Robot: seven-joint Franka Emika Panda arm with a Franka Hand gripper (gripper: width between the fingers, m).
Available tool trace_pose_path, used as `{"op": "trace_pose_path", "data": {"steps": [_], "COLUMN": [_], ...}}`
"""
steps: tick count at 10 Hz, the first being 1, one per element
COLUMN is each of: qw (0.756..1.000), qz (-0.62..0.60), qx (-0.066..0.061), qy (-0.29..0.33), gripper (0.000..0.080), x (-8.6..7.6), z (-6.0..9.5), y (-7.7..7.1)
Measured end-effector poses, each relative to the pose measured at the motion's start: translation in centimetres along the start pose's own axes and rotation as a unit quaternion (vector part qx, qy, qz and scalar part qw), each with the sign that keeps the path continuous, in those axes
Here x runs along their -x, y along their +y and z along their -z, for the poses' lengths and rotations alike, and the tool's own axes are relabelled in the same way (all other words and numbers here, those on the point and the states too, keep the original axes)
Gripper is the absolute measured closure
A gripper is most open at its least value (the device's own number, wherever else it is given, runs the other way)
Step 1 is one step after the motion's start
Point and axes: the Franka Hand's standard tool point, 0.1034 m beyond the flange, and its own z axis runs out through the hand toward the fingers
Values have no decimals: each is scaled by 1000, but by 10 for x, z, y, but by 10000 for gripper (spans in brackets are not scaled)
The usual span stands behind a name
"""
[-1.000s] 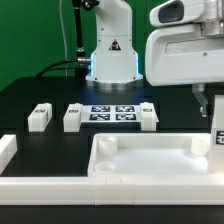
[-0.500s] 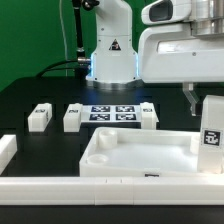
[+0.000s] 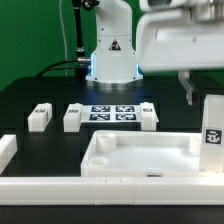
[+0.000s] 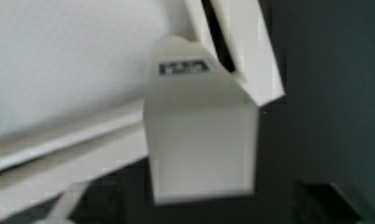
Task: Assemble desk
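Observation:
The white desk top (image 3: 140, 160) lies rim-up at the front of the black table. One white leg (image 3: 212, 125) with a tag stands upright at its corner on the exterior view's right. My gripper (image 3: 203, 94) hangs just over the leg's top, with one finger (image 3: 188, 90) showing beside it. In the wrist view the leg (image 4: 202, 130) lies between my fingers with a gap on each side, so the gripper (image 4: 198, 206) is open around it. The desk top (image 4: 59, 90) fills the upper left of that view.
Three loose white legs (image 3: 39, 117) (image 3: 73, 117) (image 3: 148, 115) stand in a row at mid-table beside the marker board (image 3: 112, 112). The robot base (image 3: 110, 55) is behind them. Low white rails (image 3: 8, 150) (image 3: 50, 186) edge the table.
The desk top slid toward the exterior view's left, and the leg now shows more fully at its corner. My gripper has risen while the leg stays put.

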Motion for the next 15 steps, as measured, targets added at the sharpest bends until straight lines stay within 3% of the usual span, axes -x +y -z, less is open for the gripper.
{"op": "trace_pose_path", "data": {"steps": [1,2,3,8,10,11,12,15], "qw": [999,1000,1000,1000,997,995,991,979], "qz": [27,25,25,27,69,96,125,200], "qx": [4,-1,1,0,1,5,10,7], "qy": [-20,-9,-10,-10,-18,-31,-37,-36], "gripper": [266,171,156,150,150,150,150,150], "x": [2,-4,-2,-2,15,33,39,37], "z": [13,13,10,11,16,9,4,5], "y": [-3,-6,-5,-5,4,11,15,16]}}
